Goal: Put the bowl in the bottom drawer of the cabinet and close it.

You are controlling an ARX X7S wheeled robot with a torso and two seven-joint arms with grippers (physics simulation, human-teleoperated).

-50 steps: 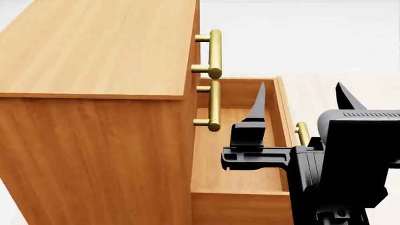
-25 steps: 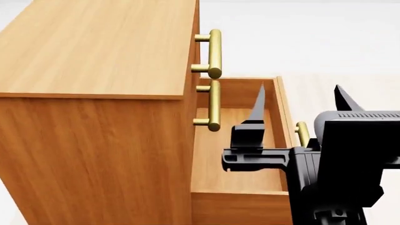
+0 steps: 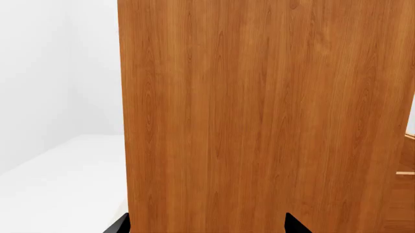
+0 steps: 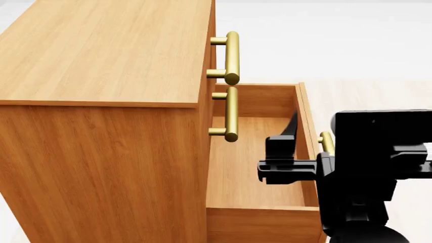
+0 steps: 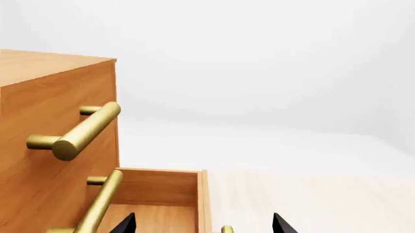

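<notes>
The cabinet [image 4: 101,131] stands directly on a plain white surface [image 4: 364,96]. Its bottom drawer [image 4: 260,167] is pulled open over that surface, and the visible part of its inside shows only bare wood.

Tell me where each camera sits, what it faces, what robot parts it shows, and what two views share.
Head view: above, looking down over the cabinet, the open bottom drawer and the right claw straddling its front.
Left wrist view: beside the left claw, facing the cabinet's plain side panel; only fingertips show.
Right wrist view: beside the right claw, above the drawer, facing the brass handles; only fingertips show.
Shared: head and right wrist views both show the drawer and handles.
</notes>
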